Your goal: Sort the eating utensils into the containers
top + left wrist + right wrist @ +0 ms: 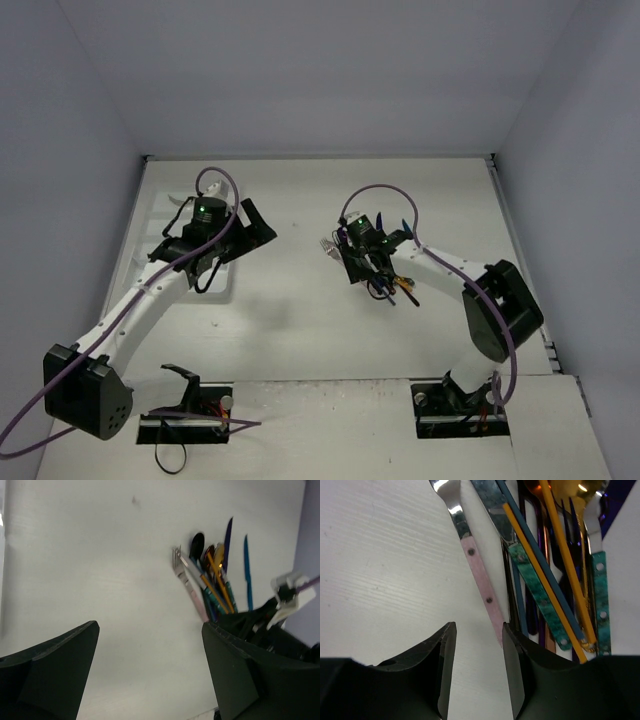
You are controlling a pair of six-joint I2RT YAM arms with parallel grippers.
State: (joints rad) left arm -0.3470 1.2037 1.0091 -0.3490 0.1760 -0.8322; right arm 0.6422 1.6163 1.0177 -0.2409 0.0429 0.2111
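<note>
The utensils [385,275] lie in one pile right of the table's centre, with silver, teal, blue, purple and gold-orange handles. My right gripper [368,268] hovers over the pile, partly open and empty. In the right wrist view [478,627] a pink-handled fork [479,577] lies with its handle end beside the right finger [512,645], and the other handles [545,580] lie to the right. My left gripper [262,225] is open and empty above bare table, beside the white tray [225,282]. In the left wrist view it [150,627] faces the pile [210,580] from a distance.
Grey walls close in the white table on three sides. The right arm's body [280,630] shows at the right of the left wrist view. The left arm hides most of the tray in the top view.
</note>
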